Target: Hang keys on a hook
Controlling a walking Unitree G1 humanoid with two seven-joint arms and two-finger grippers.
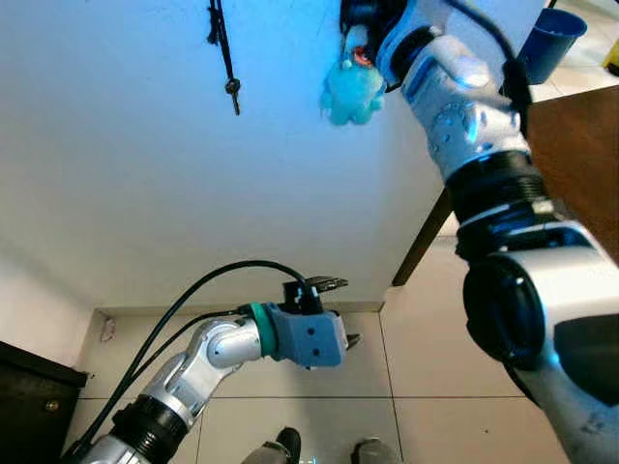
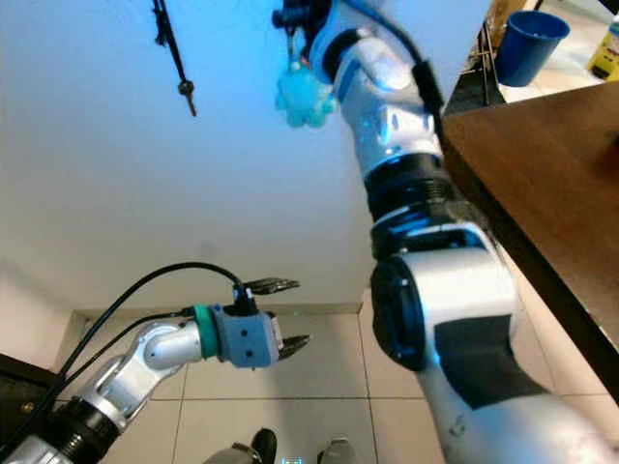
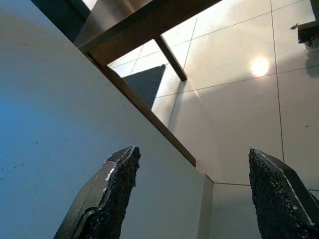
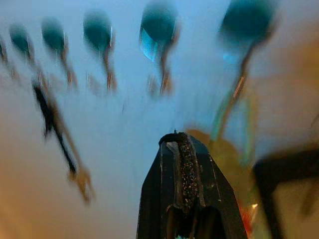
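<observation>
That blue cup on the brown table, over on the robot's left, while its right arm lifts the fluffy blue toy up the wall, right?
Not quite: the blue cup stands at the robot's right, at the far end of the brown table, as the right eye view shows. The right arm isn't lifting the fluffy blue toy, which hangs on the wall.

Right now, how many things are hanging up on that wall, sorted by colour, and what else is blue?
Black strap with a key, hanging on the wall: 1
Light blue fluffy keychain, up at the wall by the right gripper: 1
Dark blue cup, standing on the floor beyond the brown table: 1
Total: 3
</observation>
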